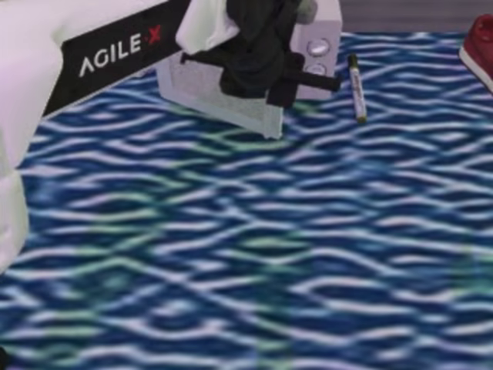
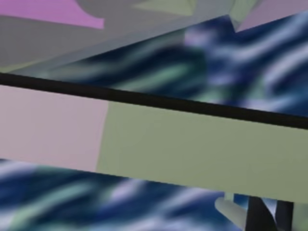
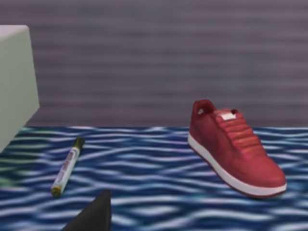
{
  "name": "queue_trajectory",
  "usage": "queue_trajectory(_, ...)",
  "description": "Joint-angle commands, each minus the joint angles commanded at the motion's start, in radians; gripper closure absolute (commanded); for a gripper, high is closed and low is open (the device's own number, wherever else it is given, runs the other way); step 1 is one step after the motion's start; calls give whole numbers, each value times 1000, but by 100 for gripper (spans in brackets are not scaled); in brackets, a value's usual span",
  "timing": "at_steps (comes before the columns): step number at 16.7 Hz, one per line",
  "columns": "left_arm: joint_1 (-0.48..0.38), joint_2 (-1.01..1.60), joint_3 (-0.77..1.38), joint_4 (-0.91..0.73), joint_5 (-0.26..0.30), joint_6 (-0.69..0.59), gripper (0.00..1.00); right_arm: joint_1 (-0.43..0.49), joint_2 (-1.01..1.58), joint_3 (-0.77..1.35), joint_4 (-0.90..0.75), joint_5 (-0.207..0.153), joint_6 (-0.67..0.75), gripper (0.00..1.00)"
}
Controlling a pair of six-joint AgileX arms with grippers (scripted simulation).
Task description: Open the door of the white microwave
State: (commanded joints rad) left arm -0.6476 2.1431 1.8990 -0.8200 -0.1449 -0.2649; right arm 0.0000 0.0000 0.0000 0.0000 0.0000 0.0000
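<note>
Where the left tool (image 1: 289, 85) sits, low over the front of the boxy white microwave (image 1: 327, 31) at the far edge of the top view, its black body covers the free edge of the flat white door with the greyish speckled window (image 1: 223, 104). Whether it is clamped on anything I cannot tell. The slim handle is hidden beneath it. The left wrist view shows only close flat panels and does not settle the matter.

The door stands at an angle to the panel with the round silver-grey knobs (image 1: 317, 48), so it looks partly swung out.

I judge the door to be a stiff, light panel that turns on a hinge at its far side from the knobs. It should swing with little force if pulled along an arc, not straight out. The handle at the free edge is the place to take hold; it is thin and smooth, so the grip could slip. The oven body looks heavy enough to stay put, though a hard tug might drag it across the blue wave-patterned worktop (image 1: 246, 254).

The right tool (image 3: 91, 216) is out of the top view, parked off to the right; only a dark tip shows in its wrist view, and its state I cannot tell.

By count: one microwave, one door, two knobs, one slim marker pen with a dark cap (image 1: 357, 89) just beside the oven, and one red low-top shoe (image 1: 481, 46) at the far right.
</note>
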Motion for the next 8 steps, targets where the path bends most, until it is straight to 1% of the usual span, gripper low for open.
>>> queue_trajectory(5, 23, -78, -112, 51, 46, 93, 100, 0, 0, 0, 0, 0, 0, 0)
queue_trajectory(8, 28, -91, -133, 60, 54, 110, 100, 0, 0, 0, 0, 0, 0, 0)
